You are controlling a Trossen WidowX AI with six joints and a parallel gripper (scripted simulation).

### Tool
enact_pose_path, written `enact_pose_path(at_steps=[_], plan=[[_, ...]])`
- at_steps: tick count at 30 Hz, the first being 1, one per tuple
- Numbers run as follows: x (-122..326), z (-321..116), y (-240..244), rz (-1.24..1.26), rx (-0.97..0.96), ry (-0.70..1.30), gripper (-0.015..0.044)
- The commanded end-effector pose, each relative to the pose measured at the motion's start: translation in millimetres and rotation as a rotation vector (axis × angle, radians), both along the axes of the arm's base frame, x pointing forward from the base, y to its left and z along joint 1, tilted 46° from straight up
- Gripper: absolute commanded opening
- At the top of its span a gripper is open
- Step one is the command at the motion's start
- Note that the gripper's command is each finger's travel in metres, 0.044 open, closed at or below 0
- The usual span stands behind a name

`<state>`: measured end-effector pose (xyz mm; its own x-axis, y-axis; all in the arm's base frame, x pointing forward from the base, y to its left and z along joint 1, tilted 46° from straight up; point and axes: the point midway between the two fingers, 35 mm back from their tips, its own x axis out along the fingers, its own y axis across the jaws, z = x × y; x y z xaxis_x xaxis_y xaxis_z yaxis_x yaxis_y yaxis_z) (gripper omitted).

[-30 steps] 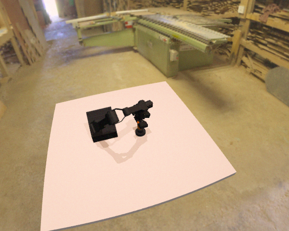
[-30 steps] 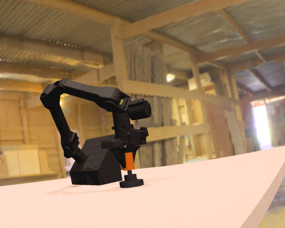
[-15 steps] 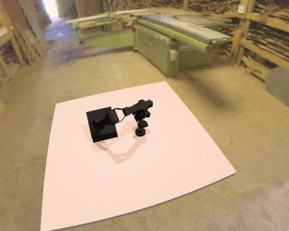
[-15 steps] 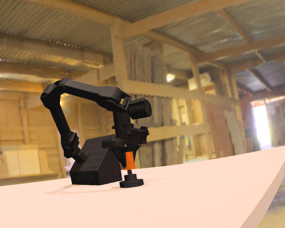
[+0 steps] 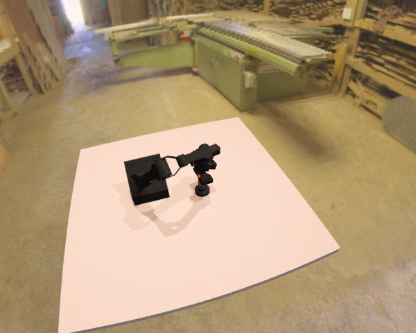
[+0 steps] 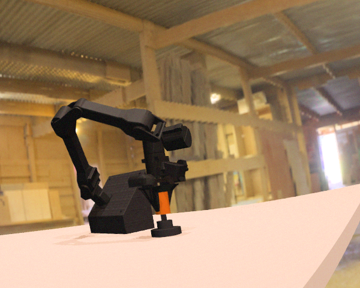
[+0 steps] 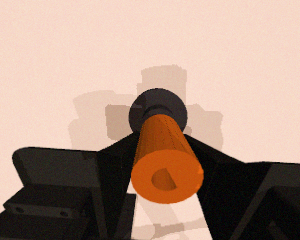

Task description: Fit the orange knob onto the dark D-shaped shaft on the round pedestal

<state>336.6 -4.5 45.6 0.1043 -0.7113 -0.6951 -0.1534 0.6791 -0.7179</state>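
Observation:
The orange knob (image 5: 200, 183) (image 6: 164, 203) (image 7: 167, 137) is upright between the fingers of my gripper (image 6: 163, 201) (image 7: 160, 136), which is shut on it. Its top face shows a D-shaped hole in the wrist view. The dark round pedestal (image 5: 202, 192) (image 6: 166, 231) (image 7: 158, 96) stands below the knob. In the exterior view, a short length of dark shaft (image 6: 164, 217) shows between the knob's lower end and the pedestal's upper step. The knob looks in line above the shaft, its lower end at the shaft's upper part. Whether the shaft's tip is inside the hole is hidden.
The arm's black base block (image 5: 150, 195) (image 6: 110, 221) stands to the left of the pedestal in the top and exterior views. The pale table top (image 5: 201, 258) (image 6: 204, 257) carries both, with its edge at the right in the exterior view.

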Motion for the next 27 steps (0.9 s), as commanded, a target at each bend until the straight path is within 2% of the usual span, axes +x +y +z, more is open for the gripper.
enact_pose_path(at_steps=[1,27], plan=[[-1,1,2,0.006,-0.002,-0.005,0.0000],[1,-13,-13,-0.006,0.003,-0.014,0.0000]])
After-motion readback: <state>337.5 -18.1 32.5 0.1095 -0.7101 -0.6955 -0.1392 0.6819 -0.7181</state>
